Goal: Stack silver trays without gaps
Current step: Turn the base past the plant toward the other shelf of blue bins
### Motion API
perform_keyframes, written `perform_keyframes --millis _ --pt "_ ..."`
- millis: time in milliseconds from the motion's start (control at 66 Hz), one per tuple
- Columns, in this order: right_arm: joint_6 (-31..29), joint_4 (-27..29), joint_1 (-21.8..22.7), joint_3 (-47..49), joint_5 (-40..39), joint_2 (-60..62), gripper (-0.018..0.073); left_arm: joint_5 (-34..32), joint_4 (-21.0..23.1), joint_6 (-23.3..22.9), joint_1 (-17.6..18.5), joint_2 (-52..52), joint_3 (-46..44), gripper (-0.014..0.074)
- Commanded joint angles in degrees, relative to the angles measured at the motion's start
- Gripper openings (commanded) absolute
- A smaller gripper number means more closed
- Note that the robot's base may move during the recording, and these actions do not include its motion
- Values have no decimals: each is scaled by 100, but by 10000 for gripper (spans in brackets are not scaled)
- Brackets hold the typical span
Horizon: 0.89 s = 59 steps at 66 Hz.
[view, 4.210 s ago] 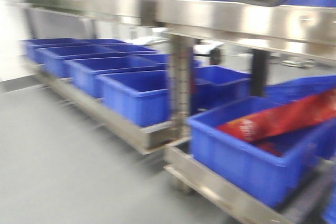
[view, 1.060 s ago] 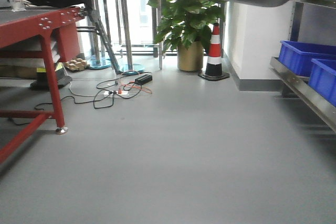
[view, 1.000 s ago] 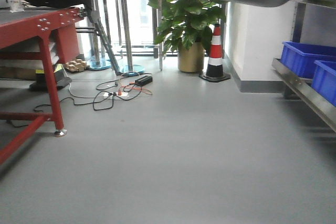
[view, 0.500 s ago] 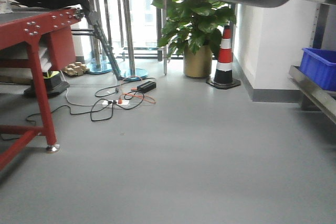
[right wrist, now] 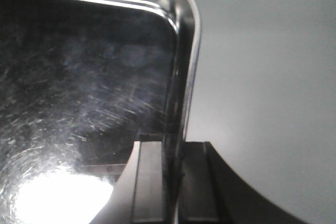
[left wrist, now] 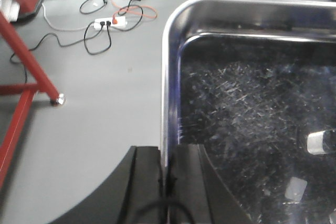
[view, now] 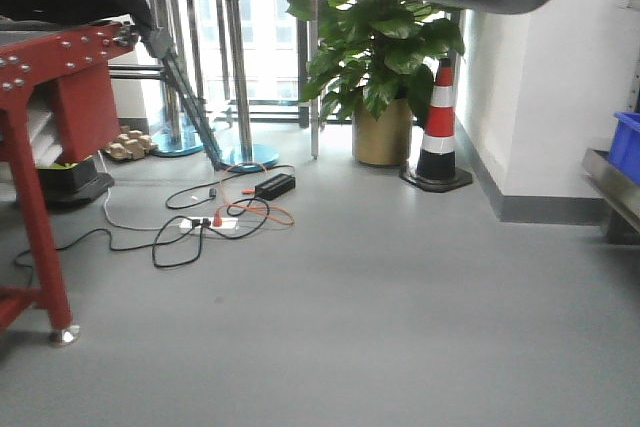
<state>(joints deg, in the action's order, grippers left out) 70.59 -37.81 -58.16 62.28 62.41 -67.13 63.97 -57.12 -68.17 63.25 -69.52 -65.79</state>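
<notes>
Judging by its polished steel, the silver tray (left wrist: 252, 119) should be stiff, fairly light and slippery, so the rolled rim is the sensible hold. The left gripper (left wrist: 167, 169) pinches one side rim and the right gripper (right wrist: 173, 161) the opposite one, each closed down on the thin wall. The tray hangs high above the grey floor (view: 350, 327).

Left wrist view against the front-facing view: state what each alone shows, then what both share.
Left wrist only: the scratched inside of the silver tray and the left gripper clamped on its rim. Front-facing only: the tray's underside, the potted plant, the traffic cone, a blue bin. Both: the tray, the red table leg, the floor cables.
</notes>
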Motion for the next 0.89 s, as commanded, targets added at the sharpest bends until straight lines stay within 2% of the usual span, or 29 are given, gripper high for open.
perform_keyframes --millis 0,878 --pt "-52 -154 -36 51 -281 47 -15 -208 -182 43 66 23 -23 -16" --pt "-52 -154 -36 51 -292 47 -15 -208 -261 43 66 23 -23 -16"
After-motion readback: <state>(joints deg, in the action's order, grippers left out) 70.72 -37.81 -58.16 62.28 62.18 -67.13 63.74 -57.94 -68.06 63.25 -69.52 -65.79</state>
